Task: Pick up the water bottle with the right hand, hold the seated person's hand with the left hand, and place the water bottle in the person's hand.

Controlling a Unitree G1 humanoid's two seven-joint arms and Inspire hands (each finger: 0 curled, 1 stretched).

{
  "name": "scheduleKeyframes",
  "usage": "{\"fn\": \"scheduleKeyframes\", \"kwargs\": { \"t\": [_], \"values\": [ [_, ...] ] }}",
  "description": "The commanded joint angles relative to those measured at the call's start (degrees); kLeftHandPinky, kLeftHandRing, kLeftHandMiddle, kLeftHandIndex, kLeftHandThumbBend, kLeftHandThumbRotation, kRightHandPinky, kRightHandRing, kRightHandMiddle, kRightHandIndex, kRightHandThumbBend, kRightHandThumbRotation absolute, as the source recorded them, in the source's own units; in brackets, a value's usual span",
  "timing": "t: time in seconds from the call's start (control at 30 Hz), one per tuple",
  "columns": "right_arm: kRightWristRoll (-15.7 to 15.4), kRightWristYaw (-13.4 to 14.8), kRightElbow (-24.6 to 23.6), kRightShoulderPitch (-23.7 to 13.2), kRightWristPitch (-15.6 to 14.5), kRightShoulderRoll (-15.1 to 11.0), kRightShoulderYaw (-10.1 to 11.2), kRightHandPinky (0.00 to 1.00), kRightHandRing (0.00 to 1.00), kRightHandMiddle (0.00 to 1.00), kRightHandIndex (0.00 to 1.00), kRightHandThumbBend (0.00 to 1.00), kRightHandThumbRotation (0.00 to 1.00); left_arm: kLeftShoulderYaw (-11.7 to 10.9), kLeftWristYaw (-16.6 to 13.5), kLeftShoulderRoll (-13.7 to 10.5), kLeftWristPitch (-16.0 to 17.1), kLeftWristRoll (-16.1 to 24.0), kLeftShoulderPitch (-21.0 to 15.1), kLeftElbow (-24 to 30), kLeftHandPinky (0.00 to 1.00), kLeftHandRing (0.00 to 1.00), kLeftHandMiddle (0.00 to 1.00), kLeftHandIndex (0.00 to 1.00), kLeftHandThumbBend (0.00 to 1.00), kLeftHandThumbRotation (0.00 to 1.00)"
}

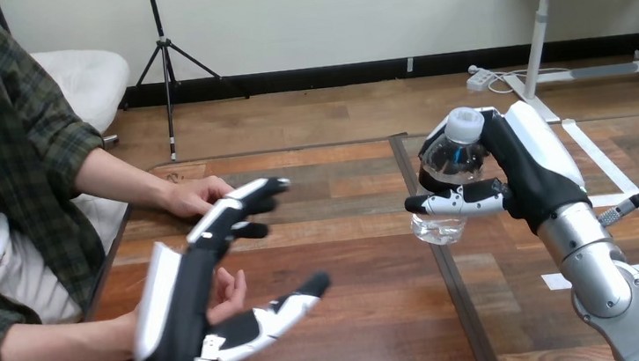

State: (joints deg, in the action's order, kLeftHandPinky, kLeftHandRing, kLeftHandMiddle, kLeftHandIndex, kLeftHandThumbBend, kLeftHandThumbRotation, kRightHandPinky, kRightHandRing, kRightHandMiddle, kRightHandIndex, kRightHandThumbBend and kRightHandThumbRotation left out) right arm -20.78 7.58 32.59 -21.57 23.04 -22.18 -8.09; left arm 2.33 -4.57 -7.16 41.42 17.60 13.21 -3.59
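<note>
Water bottle (451, 161) is hanging clear above the table (350, 257), right of its middle seam. Your right hand (531, 169) is wrapping fingers and thumb round its body, cap up, long axis nearly upright. Your left hand (181, 291) is hovering near the table's near-left corner with fingers and thumb reaching out straight, closing on nothing. The person's nearer hand (231, 292) is lying in the gap between them; whether they are touching, you cannot tell. The person's farther hand (198, 195) is resting toward the far-left corner. The bottle is sitting well right of that nearer hand, so you are probably facing a leftward carry.
</note>
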Motion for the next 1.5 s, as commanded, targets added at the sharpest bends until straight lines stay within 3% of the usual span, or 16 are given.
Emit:
{"fn": "scheduleKeyframes", "kwargs": {
  "t": [0.0,0.57,0.77,1.17,1.47],
  "values": [
    [1.2,0.0,-4.9,-1.7,2.2,0.6,1.3,0.44,0.45,0.48,0.46,0.76,0.00,-1.6,-0.6,-1.1,-0.1,-0.2,-1.3,3.3,0.65,0.78,0.81,0.77,0.75,0.00],
    [1.6,-2.3,-11.4,0.1,2.1,1.6,0.9,0.43,0.44,0.47,0.45,0.76,0.00,-6.2,-2.5,-3.4,-2.4,3.5,0.6,6.4,0.69,0.79,0.81,0.78,0.79,0.00],
    [1.5,-3.0,-12.9,0.4,2.3,2.4,0.5,0.42,0.43,0.47,0.45,0.76,0.00,-7.8,-3.3,-3.7,-4.6,5.5,1.0,7.8,0.68,0.78,0.81,0.78,0.82,0.00],
    [0.8,-4.7,-15.4,0.7,3.0,3.3,-0.5,0.38,0.41,0.45,0.44,0.76,0.00,-10.9,-3.5,-7.1,-15.5,18.5,4.1,15.5,0.68,0.80,0.83,0.79,0.87,0.00],
    [0.5,-5.9,-17.0,1.3,2.8,4.3,-1.3,0.37,0.40,0.45,0.43,0.77,0.00,-11.7,1.0,-12.0,-23.0,26.4,5.3,19.0,0.72,0.81,0.82,0.78,0.95,0.00]
  ]
}}
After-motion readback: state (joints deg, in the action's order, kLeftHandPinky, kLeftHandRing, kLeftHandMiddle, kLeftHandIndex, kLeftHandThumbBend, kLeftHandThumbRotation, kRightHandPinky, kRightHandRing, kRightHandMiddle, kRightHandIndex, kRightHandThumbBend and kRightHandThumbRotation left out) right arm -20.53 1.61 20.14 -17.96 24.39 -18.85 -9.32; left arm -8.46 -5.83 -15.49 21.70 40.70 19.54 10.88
